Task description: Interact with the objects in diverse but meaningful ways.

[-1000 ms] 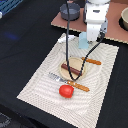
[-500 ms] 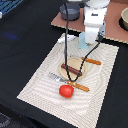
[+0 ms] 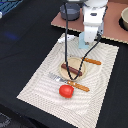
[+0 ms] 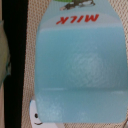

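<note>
A light blue and white carton with red "MILK" print fills the wrist view, very close under the camera. My gripper hangs over the far edge of the striped placemat; its fingers are hidden in both views. A small pale shape lies just beside it at the mat's far corner. A dark brown sausage stick lies on a tan plate at mid-mat. A red tomato sits near the mat's front edge.
A wooden-handled fork lies between plate and tomato; another wooden handle lies by the plate. A grey pot and a bowl stand on a brown board behind. A black cable hangs over the mat.
</note>
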Robot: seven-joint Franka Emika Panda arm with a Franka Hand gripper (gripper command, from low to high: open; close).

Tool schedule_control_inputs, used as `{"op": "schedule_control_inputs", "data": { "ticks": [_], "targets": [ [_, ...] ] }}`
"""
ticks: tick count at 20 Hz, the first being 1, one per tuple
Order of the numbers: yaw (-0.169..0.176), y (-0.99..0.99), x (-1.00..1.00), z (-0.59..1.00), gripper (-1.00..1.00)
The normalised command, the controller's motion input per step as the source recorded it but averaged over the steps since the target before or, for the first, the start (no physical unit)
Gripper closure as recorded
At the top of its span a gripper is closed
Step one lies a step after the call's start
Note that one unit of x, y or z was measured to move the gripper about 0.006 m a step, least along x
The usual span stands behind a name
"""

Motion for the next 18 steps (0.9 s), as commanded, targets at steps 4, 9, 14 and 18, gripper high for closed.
{"op": "schedule_control_inputs", "data": {
  "ticks": [4, 9, 14, 18],
  "targets": [
    [0.035, 0.0, -0.26, -0.09, -1.0],
    [0.027, 0.0, -0.23, -0.08, 1.0],
    [0.016, 0.0, -0.2, -0.09, 1.0],
    [0.004, -0.02, -0.2, -0.06, 1.0]
  ]
}}
